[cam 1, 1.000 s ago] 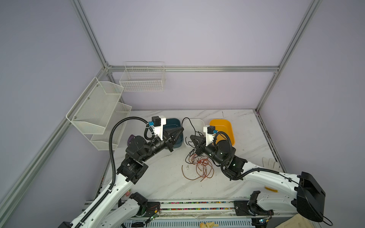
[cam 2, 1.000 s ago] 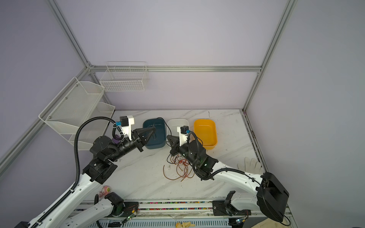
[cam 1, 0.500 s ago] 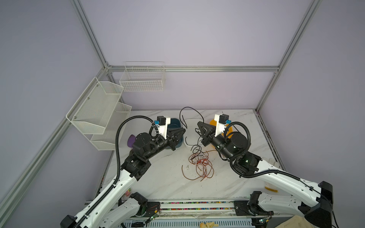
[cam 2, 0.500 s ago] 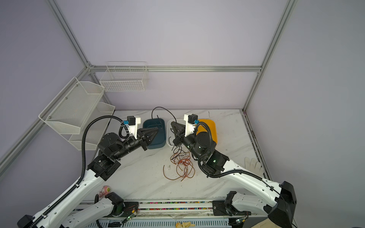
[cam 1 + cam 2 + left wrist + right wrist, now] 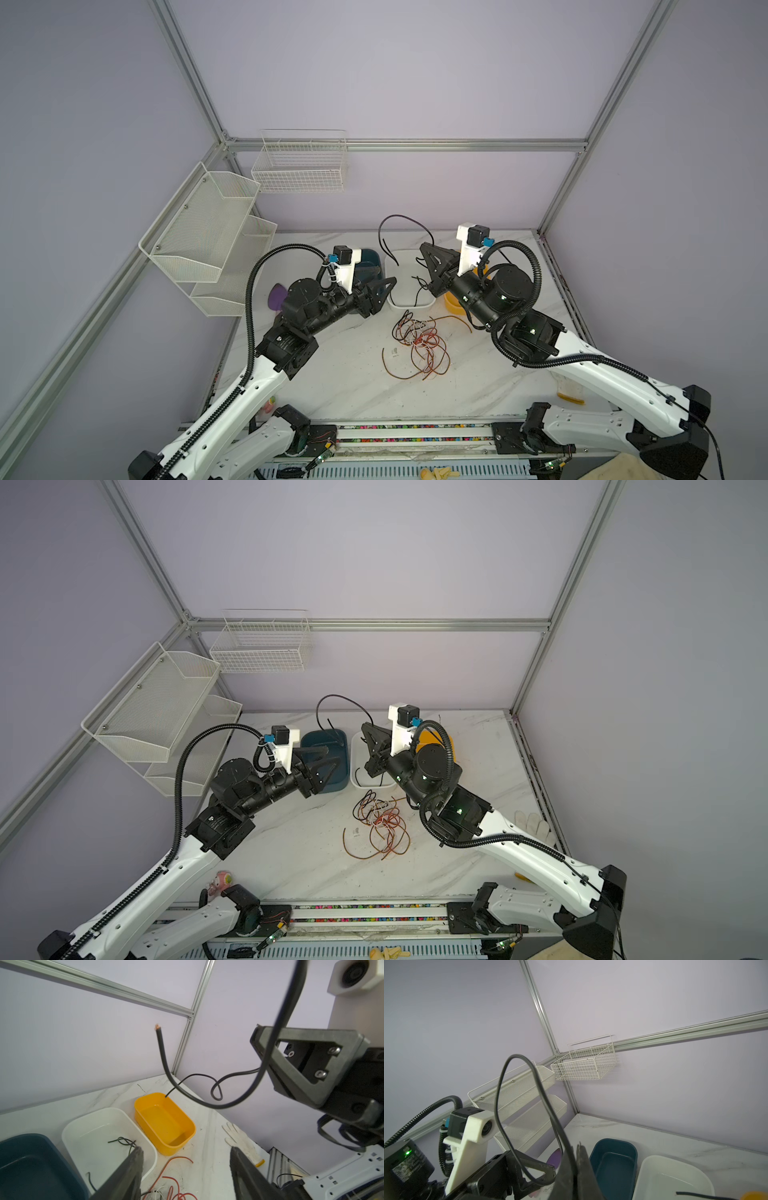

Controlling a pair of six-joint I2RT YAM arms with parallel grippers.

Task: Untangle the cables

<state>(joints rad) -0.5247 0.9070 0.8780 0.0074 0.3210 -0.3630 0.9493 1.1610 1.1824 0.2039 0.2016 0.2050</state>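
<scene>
A tangle of orange-red, white and black cables (image 5: 419,345) (image 5: 380,820) lies on the marble table in front of the bins. My right gripper (image 5: 424,249) (image 5: 365,729) (image 5: 576,1147) is raised over the white bin and shut on a black cable (image 5: 397,216) (image 5: 336,696) (image 5: 500,1076). That cable arches up and back, and its free ends hang in the air above the bins. My left gripper (image 5: 382,289) (image 5: 326,764) (image 5: 186,1150) is open, with nothing between its fingers. In the left wrist view the black cable (image 5: 207,1103) swings freely in front of it.
A blue bin (image 5: 372,259) (image 5: 614,1142), the white bin (image 5: 83,1122) with a short black wire inside and an orange bin (image 5: 145,1098) stand in a row at the back. White wire shelves (image 5: 208,232) hang on the left wall. A white glove (image 5: 241,1138) lies at the right edge.
My left gripper's jaws have opened. My right gripper has risen from the tangle with the black cable, whose loop now stands higher above the bins.
</scene>
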